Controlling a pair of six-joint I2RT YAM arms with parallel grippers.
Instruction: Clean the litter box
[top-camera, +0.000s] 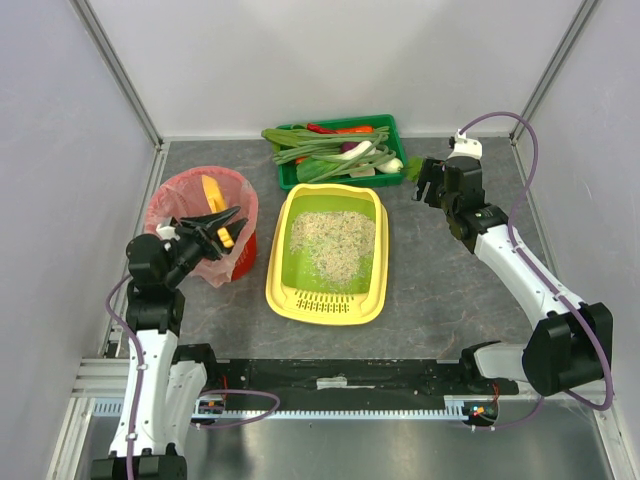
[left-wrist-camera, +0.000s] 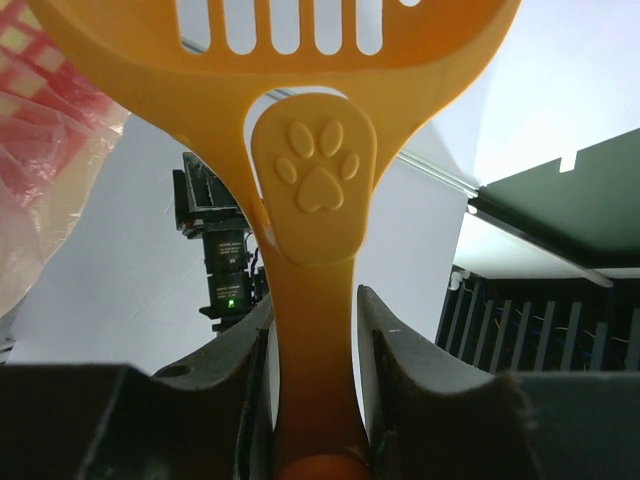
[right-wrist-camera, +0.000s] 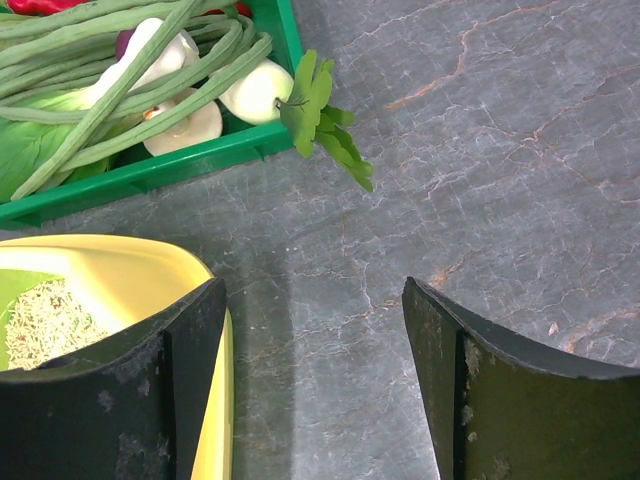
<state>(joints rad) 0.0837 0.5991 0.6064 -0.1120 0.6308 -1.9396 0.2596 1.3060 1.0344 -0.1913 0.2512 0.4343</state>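
The litter box (top-camera: 276, 272) lies mid-table, with a yellow rim, a lime-green inside, pale litter (top-camera: 335, 242) and a slotted ledge (top-camera: 325, 299) at its near end. My left gripper (top-camera: 222, 226) is shut on the handle of an orange slotted scoop (top-camera: 212, 191) and holds it over the red bin (top-camera: 190, 215). In the left wrist view the paw-print handle (left-wrist-camera: 315, 180) runs up between the fingers of the left gripper (left-wrist-camera: 315, 330). My right gripper (top-camera: 430, 186) is open and empty, to the right of the box's far right corner. In its wrist view the right gripper (right-wrist-camera: 315, 310) hangs over bare table beside the box rim (right-wrist-camera: 140, 268).
A dark green crate of vegetables (top-camera: 340, 148) stands just behind the litter box and also shows in the right wrist view (right-wrist-camera: 150, 168). Green leaves hang out over its edge. The red bin's pink bag (left-wrist-camera: 40, 130) is at the left. Walls close in the table.
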